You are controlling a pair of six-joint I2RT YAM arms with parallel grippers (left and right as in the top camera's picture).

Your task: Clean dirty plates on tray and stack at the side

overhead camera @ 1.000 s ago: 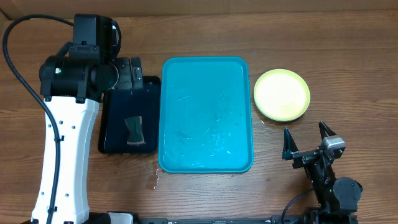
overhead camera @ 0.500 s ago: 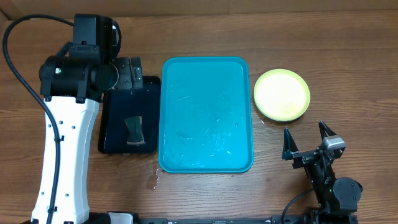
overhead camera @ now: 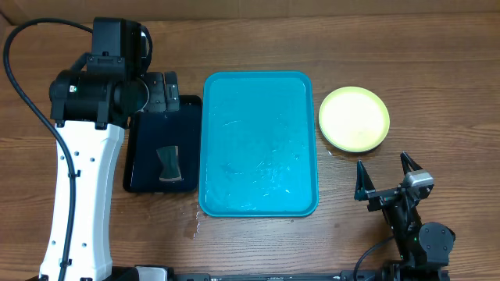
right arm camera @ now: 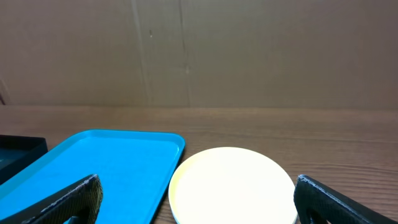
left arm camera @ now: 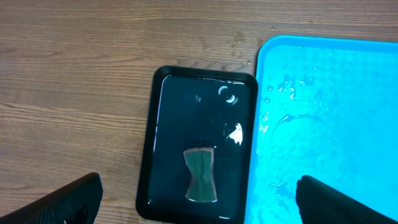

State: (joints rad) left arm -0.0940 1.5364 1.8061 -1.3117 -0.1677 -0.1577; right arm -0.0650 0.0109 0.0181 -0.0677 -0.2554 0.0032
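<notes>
Far left: left fingers (left arm camera: 65, 202) spread wide, gripping nothing, poised over the black tray (overhead camera: 141, 156), with a small dark cloth (overhead camera: 168, 164) lying inside. Just beside it, nearly touching: turquoise tray (overhead camera: 258, 140), wet with droplets. Further right, apart from the tray, on the wooden surface (overhead camera: 312, 39): yellow-green plate (overhead camera: 354, 118); anything beneath it impossible to tell. Near its front edge: right fingers (overhead camera: 361, 181), fully parted, empty.

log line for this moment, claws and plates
left claw open, empty | right claw open, empty | large turquoise rectangular plastic tray bare, wet | round yellow-green plastic plate off tray, at its right
</notes>
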